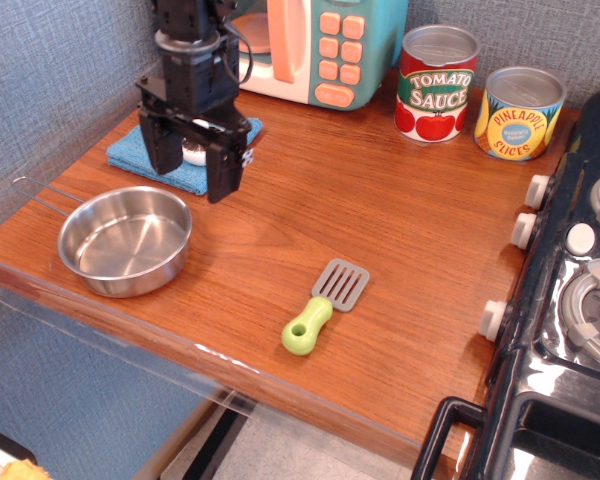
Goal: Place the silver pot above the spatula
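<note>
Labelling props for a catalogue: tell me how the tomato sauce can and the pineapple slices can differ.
The tomato sauce can wears a red label with tomatoes; the pineapple slices can wears a yellow one with blue trim. The tomato sauce can looks taller than the pineapple slices can and stands nearer the toy microwave. Both stand upright against the back wall with plain silver tops.

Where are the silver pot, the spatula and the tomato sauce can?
silver pot [126, 243]: main camera view, on its inside bottom.
spatula [325, 305]: main camera view, where the grey blade meets the green handle.
tomato sauce can [436, 90]: main camera view, on its label.
</note>
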`<state>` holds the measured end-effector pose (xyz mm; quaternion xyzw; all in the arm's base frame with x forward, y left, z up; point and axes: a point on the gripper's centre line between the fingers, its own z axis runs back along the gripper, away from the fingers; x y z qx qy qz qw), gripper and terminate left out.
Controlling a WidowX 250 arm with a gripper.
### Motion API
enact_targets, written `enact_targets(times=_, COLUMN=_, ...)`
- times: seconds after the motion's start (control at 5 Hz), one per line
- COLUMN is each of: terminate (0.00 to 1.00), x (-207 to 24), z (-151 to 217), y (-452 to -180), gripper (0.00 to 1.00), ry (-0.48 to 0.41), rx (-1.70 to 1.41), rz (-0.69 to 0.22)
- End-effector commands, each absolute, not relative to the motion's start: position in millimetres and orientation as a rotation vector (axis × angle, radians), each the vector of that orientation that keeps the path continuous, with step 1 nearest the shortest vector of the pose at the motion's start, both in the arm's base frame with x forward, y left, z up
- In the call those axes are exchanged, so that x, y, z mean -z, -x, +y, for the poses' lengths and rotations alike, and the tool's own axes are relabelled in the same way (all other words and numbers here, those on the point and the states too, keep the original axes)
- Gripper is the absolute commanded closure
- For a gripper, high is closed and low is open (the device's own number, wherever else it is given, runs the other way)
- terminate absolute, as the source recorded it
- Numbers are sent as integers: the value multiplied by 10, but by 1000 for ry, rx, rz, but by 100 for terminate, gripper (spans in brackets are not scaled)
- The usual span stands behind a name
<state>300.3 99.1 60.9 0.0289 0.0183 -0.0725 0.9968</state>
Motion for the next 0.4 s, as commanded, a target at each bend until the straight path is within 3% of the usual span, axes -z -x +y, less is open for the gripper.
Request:
enact_targets(times=0.0, terminate=0, x=-745, z=1122, y=-2512, gripper=0, ry=-93, rx=205, rz=-18)
enact_targets(times=0.2, terminate=0, x=-572, z=1035, y=-2424, gripper=0, ry=-120, rx=217, rz=12)
